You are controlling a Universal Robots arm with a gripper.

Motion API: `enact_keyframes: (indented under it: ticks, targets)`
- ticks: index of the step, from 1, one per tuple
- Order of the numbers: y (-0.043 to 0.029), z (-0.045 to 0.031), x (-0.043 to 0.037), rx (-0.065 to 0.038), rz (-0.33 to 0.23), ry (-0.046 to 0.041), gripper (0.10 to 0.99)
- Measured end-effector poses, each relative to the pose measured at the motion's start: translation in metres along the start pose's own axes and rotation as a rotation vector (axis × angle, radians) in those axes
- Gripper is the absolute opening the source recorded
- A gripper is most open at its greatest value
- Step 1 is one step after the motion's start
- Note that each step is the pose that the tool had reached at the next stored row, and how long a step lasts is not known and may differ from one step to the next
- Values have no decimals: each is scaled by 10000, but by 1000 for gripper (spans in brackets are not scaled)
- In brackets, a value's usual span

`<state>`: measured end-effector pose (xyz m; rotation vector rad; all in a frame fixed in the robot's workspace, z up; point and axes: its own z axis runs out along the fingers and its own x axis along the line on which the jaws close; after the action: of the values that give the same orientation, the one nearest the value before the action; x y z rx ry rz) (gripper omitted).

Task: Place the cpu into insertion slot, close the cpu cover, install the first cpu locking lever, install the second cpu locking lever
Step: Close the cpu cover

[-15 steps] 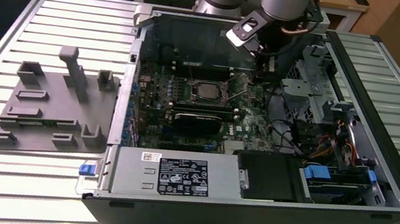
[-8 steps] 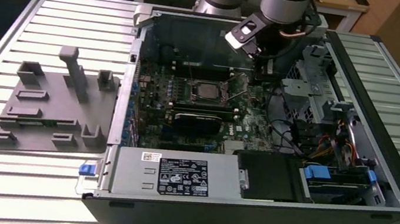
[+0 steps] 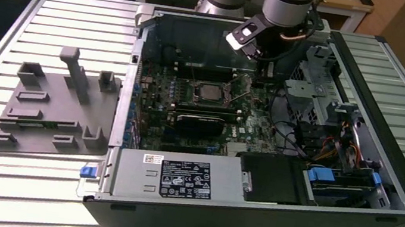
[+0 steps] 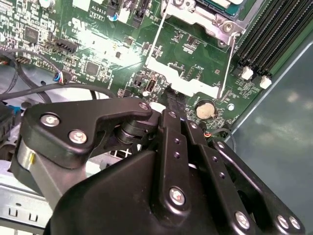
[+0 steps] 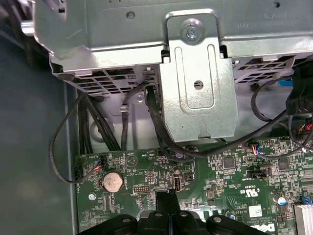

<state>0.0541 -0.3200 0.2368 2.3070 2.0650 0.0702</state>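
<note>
Stage: cpu (image 3: 207,91) is judged seated in insertion slot (image 4: 208,13); cpu cover (image 4: 183,81) is seen raised, not yet closed; both locking levers are judged still to be installed.
Jaws of gripper (image 4: 172,100): drawn close together, tips at the cover's free edge; it is not pinched.
Slot and cpu are found beyond the cover, away from the jaws.
Count: one cpu, one slot, one cover, one gripper, one coin cell (image 5: 111,182) just beside the jaws
</note>
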Motion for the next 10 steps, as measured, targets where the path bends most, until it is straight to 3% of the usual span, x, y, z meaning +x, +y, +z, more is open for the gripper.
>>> enact_keyframes:
  ticks: [6,8,10]
  targets:
    - [1,1,0,33,12,-4,102]
    - [2,3,1,246,12,-27,102]
    - [6,5,1,569,12,-64,102]
